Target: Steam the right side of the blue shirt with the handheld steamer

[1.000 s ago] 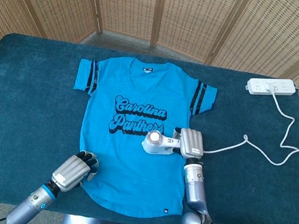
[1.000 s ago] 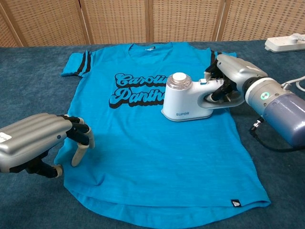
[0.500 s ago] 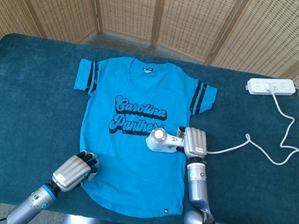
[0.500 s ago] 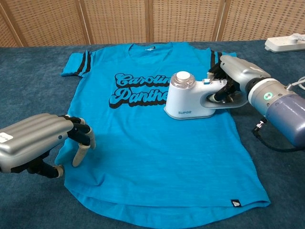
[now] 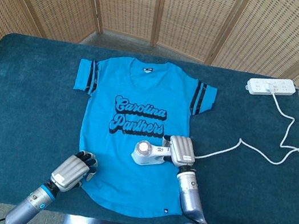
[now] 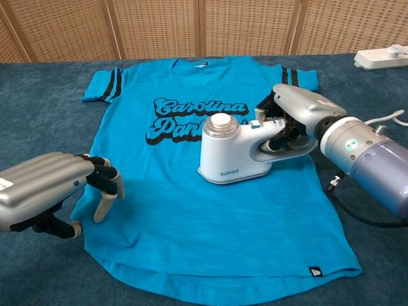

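The blue "Carolina Panthers" shirt (image 5: 135, 127) (image 6: 210, 217) lies flat on the dark teal table. A white handheld steamer (image 5: 147, 153) (image 6: 231, 158) stands on the shirt's lower right part, just below the lettering. My right hand (image 5: 180, 150) (image 6: 294, 118) grips its handle from the right. A white cord (image 5: 247, 148) runs from there to the power strip. My left hand (image 5: 73, 171) (image 6: 54, 191) rests on the shirt's lower left edge, its fingers curled in and holding the fabric in place.
A white power strip (image 5: 271, 86) (image 6: 382, 57) lies at the table's far right corner, with its cable looping along the right edge. Wicker screens stand behind the table (image 5: 25, 96).
My right hand first slid the steamer slightly up and right, then brought it toward me and to the left, down the shirt. The left hand has barely moved.
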You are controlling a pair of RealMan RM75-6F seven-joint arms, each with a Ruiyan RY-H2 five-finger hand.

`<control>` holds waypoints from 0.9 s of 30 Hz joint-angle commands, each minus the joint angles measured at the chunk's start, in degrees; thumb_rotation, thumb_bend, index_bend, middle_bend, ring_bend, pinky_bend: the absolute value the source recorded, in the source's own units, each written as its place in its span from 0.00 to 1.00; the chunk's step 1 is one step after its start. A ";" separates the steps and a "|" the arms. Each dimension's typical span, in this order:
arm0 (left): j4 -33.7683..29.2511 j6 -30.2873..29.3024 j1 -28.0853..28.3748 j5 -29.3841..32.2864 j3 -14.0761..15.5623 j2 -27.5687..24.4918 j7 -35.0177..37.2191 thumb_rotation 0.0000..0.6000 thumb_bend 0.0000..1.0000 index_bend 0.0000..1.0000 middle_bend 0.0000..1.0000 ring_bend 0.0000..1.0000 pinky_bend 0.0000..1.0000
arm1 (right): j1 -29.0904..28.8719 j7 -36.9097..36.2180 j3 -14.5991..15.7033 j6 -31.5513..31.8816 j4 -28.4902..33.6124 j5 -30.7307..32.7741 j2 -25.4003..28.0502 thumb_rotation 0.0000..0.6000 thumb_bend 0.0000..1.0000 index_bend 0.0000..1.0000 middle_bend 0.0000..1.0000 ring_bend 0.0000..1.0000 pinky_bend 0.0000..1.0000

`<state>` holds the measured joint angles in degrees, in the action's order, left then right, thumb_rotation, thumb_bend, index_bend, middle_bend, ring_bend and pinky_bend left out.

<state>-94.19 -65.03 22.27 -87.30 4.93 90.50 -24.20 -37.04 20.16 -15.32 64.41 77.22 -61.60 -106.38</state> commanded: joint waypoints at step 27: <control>-0.07 -0.32 -0.09 -0.57 0.01 0.00 0.04 1.00 0.42 0.65 0.37 0.23 0.22 | 4.17 -3.64 -6.52 3.94 0.51 4.05 10.72 1.00 0.37 0.66 0.68 0.67 0.57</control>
<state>-94.24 -65.34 22.19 -87.87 4.94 90.50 -24.17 -33.43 16.81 -21.24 67.81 76.97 -57.98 -96.58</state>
